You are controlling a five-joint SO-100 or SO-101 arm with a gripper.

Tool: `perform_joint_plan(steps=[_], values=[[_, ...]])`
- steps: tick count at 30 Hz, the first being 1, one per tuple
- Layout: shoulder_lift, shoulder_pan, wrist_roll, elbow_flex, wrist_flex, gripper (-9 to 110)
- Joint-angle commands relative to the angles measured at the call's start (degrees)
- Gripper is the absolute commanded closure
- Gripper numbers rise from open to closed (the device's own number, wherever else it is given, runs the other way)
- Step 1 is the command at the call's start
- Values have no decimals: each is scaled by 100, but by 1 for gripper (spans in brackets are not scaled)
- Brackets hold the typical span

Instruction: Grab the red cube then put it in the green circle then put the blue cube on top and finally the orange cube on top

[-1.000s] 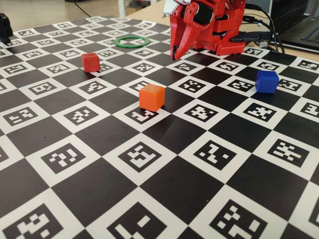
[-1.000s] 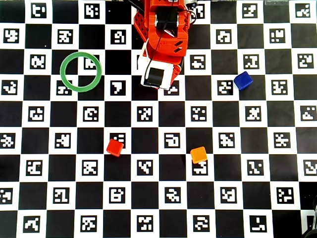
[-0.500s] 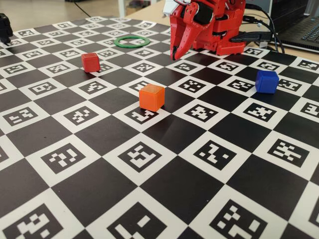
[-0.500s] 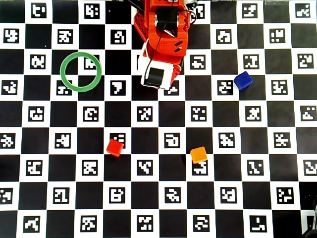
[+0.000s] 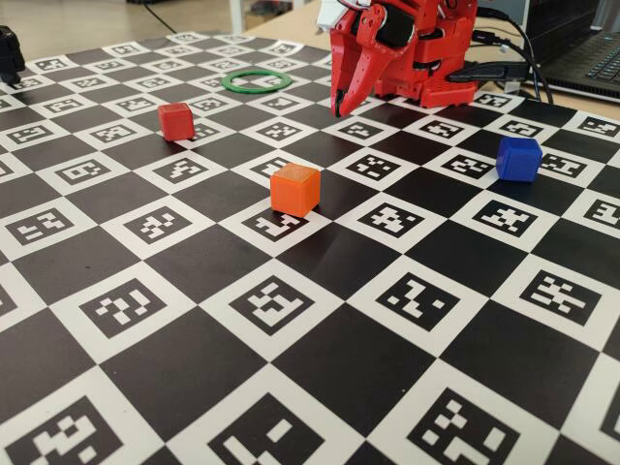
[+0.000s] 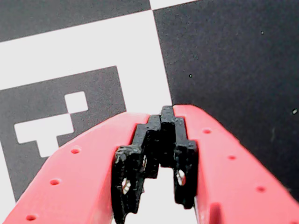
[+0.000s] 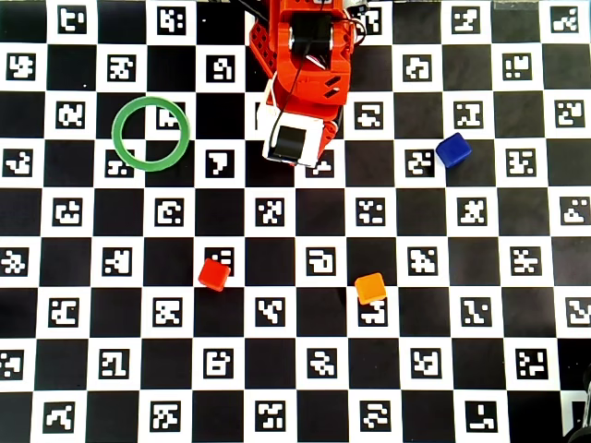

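Near the arm's base, the hand (image 5: 338, 108) stays closed and empty, unmoved from a second ago, so the red cube (image 7: 213, 274) awaits its first grasp.

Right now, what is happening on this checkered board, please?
Nothing is being handled at this moment. The red arm sits folded at the far side of the board, its gripper shut and empty, pointing down. The red cube, the orange cube and the blue cube lie apart on the board. The green circle has no cube in it, so the stacking has not begun.
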Motion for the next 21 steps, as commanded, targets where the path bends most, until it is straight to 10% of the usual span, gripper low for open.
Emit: perform_joint_plan(steps=[1,21], values=[[281,53,-35,325,290,107],[281,35,53,325,167,107]])
